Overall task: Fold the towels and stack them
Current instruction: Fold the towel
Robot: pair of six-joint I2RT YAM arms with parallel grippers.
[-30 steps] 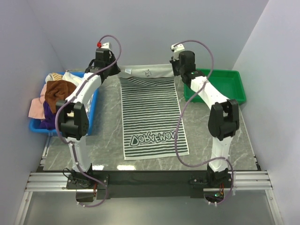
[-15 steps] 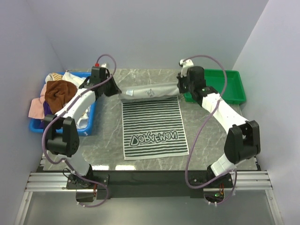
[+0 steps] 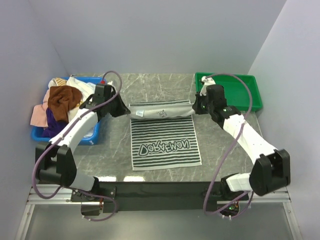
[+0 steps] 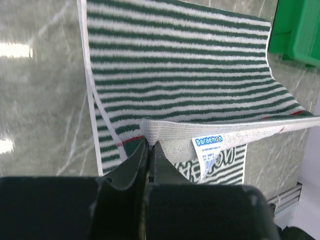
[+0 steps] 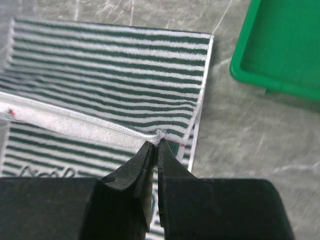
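A dark green and white striped towel [image 3: 164,142] with lettering lies lengthwise mid-table. Its far edge is lifted and drawn over toward the near end, showing a pale underside with a small label [image 4: 212,150]. My left gripper [image 3: 128,110] is shut on the left far corner of the striped towel [image 4: 185,95]. At the other far corner my right gripper [image 3: 196,106] is shut on the same striped towel [image 5: 110,85]. Both corners hang above the cloth at about its middle. More towels [image 3: 62,100], brown, pink, purple and white, are heaped in a blue bin at the left.
The blue bin [image 3: 95,134] stands at the left edge of the table. A green tray [image 3: 252,97] sits at the back right, its rim [image 5: 280,82] close beside my right gripper. Grey walls close in on both sides.
Both grippers have carried the towel's far edge from the back of the table toward the near side, so the fold has travelled to about the towel's middle. The arms have folded in, bringing the grippers slightly lower.
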